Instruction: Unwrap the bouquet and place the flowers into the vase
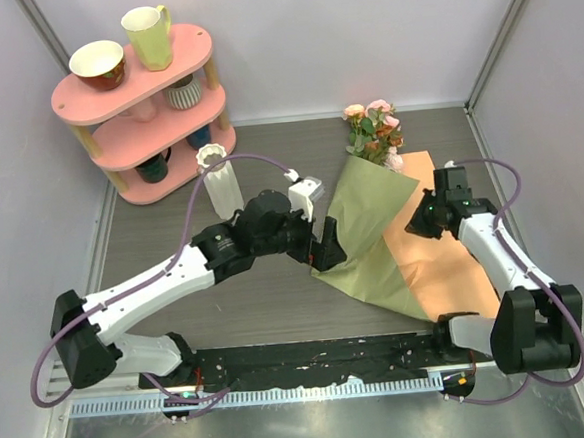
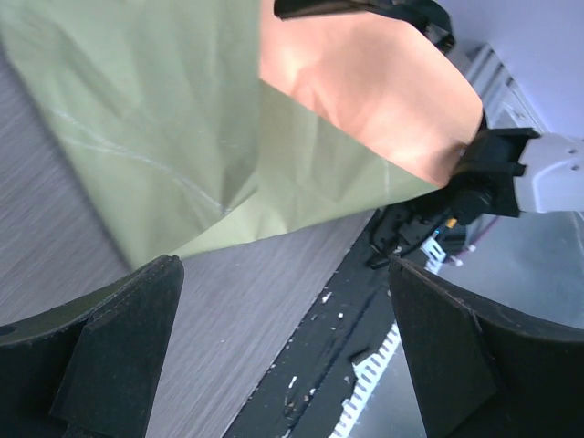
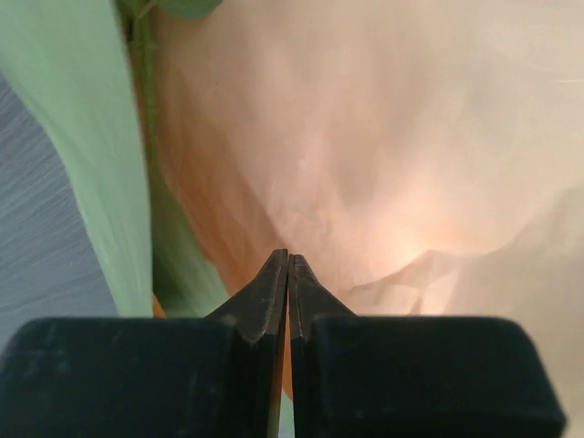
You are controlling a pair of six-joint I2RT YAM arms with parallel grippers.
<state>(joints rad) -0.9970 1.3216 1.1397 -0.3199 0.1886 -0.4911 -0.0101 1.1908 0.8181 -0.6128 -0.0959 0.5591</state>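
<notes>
Top view: the bouquet [image 1: 373,223] lies flat, roses [image 1: 374,128] toward 12 o'clock, paper tail toward 5. The right gripper [image 3: 288,260], fingers pressed together, is above its orange lining [image 1: 445,258] at 3 o'clock; the left gripper [image 2: 283,266], spread wide, flanks 9 o'clock.

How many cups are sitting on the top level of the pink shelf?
2: a brown cup at the left end and a yellow-green mug beside it; nothing looks hidden up there.
</notes>
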